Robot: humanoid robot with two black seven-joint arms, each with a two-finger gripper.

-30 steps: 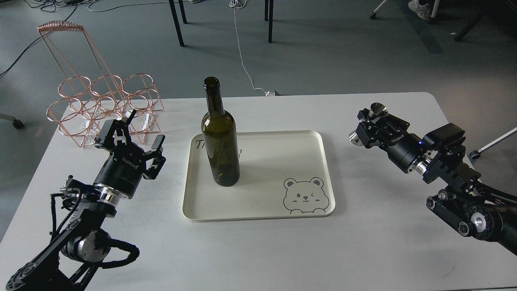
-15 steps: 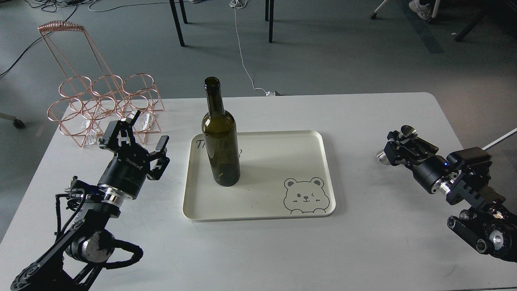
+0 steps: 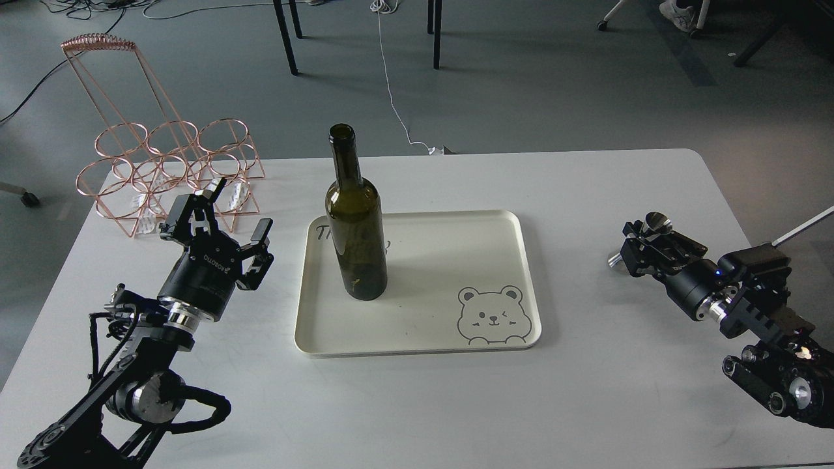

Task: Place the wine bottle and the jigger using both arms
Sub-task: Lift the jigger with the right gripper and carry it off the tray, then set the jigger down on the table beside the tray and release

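wine bottle (image 3: 355,221): standing upright on the left side of the cream bear tray (image 3: 456,326)
jigger (image 3: 642,241): held roughly upright in the right gripper (image 3: 637,246), at the white table (image 3: 586,391) top, right of the tray
left gripper (image 3: 228,221): fingers spread wide, holding nothing, left of the bottle
copper wire rack (image 3: 163,163): back-left corner

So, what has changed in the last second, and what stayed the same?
The right gripper, shut on the jigger, moved right and toward the camera, lower over the table. The left gripper shifted slightly right and remains open. The wine bottle stayed upright on the tray.
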